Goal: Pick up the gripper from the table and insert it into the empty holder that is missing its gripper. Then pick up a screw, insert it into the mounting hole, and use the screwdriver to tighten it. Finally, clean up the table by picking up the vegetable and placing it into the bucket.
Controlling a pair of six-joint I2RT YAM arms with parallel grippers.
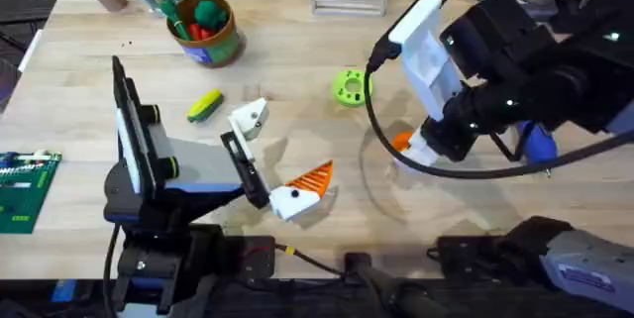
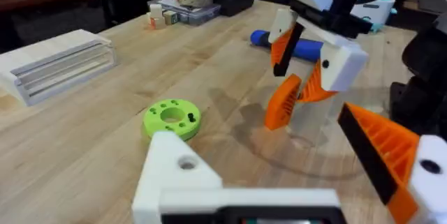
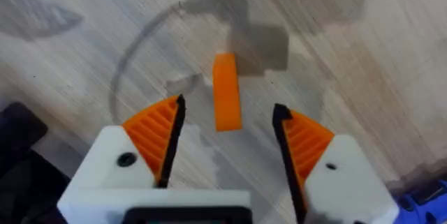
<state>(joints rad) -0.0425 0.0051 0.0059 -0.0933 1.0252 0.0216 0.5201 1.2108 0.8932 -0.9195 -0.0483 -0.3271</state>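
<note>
Right gripper hovers low over the table, jaws spread wide, and the loose orange gripper lies flat on the wood squarely between its orange pads, not yet touched. From the left wrist view that same piece sits just under the right arm's fingers. For a clean pick, I'd say drop straight down and close across the narrow sides, keeping the wedge from tipping. Left gripper waits open near the table's middle, one white holder bare of its orange tip. Further out, the blue screwdriver lies beside the right arm, the yellow vegetable rests near the bucket.
</note>
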